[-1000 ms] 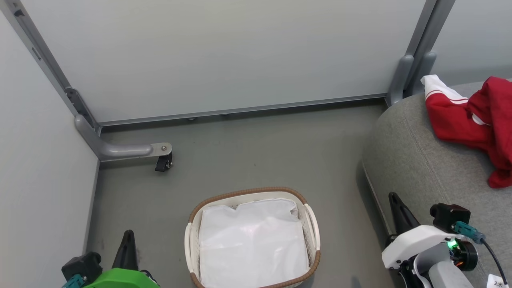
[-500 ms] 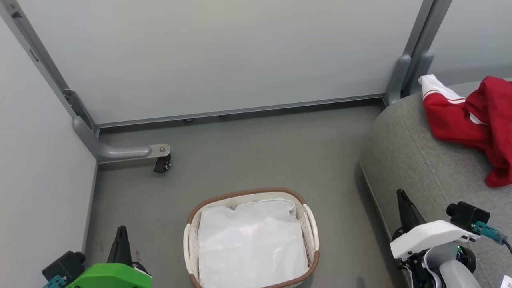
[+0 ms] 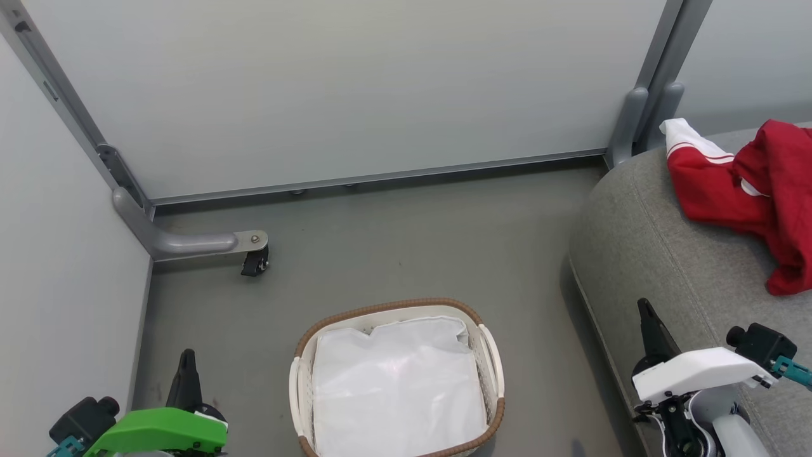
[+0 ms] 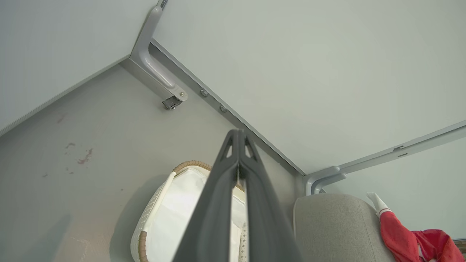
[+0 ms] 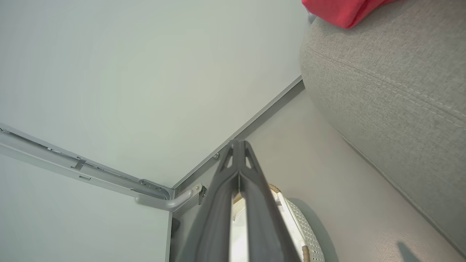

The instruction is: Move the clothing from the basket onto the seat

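Nearest, at the lower left of the head view, the left gripper (image 3: pixel 187 365) under its green housing has its two long dark fingers pressed together with nothing between them. At the lower right, the right gripper (image 3: pixel 648 317) under its white housing is likewise closed and empty. Between them on the grey floor (image 3: pixel 412 254) stands the small oval white plastic basket (image 3: pixel 295 387) with slotted sides and a brown woven rim, holding a plain white liner sheet (image 3: pixel 396 381). Farther right, the soft red fabric clothing (image 3: pixel 723 190) with white striped trim lies bunched on the large grey woven-fabric seat (image 3: pixel 641 254), well apart from the basket. Beyond, a grey metal foot with a black caster (image 3: pixel 254 261) stands before the pale wall panel (image 3: pixel 349 95).
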Robot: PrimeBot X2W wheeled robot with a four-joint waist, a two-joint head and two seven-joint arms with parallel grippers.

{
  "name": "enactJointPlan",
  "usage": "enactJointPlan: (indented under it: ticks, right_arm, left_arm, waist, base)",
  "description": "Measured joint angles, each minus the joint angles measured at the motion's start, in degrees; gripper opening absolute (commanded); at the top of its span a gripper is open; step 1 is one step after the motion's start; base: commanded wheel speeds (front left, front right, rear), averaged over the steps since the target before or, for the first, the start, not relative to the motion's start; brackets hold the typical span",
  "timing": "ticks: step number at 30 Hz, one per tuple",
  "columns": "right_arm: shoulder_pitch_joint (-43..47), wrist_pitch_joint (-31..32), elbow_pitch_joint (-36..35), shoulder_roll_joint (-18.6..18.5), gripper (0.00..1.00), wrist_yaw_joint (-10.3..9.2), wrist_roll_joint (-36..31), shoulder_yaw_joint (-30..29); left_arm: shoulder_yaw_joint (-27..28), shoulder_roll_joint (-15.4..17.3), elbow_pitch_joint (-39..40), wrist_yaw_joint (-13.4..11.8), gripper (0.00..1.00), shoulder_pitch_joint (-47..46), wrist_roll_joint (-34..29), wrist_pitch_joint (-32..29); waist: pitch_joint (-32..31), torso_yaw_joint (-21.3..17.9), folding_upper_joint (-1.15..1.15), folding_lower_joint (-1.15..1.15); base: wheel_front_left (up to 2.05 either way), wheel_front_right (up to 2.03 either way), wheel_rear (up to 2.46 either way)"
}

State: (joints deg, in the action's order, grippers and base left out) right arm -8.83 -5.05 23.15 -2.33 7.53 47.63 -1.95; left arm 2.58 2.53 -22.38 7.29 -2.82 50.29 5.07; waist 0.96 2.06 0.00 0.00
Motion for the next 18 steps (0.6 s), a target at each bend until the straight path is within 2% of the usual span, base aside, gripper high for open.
enactJointPlan:
  ticks: [18]
  right_arm:
    - [0.47, 3.11, -2.49, -0.08, 0.00, -0.01, 12.37, -1.27]
  left_arm:
    - [1.11, 0.01, 2.22, 0.01, 0.00, -0.70, 11.57, -3.31]
  waist:
    - [-0.16, -0.44, 0.00, 0.00]
  base:
    - [0.00, 0.00, 0.00]
